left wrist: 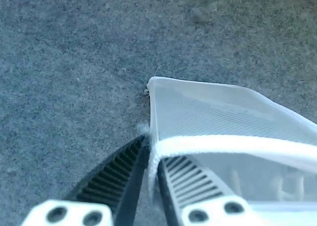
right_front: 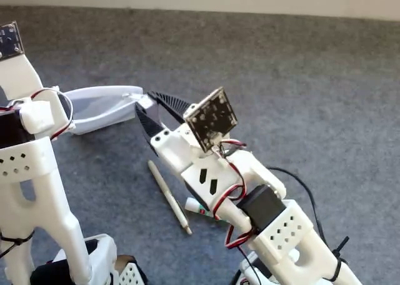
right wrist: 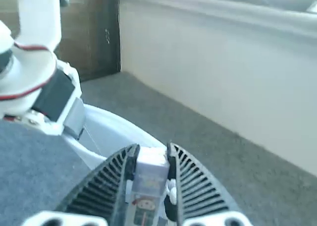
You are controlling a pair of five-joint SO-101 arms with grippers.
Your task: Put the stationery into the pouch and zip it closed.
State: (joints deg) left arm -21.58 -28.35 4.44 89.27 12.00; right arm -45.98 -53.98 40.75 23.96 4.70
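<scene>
The translucent white pouch lies at the back left, its mouth toward the middle. My left gripper is shut on the pouch's rim, pinching one corner. My right gripper hovers at the pouch's mouth, shut on a small white eraser in a printed sleeve. From the right wrist the pouch opens just beyond the fingertips. A slim white pen lies on the grey mat in front of the pouch. A short white marker pokes out from under the right arm.
The left arm's white body stands tall at the left edge. Grey carpet-like mat stretches open to the right and back. A pale wall and a dark cabinet lie beyond the mat.
</scene>
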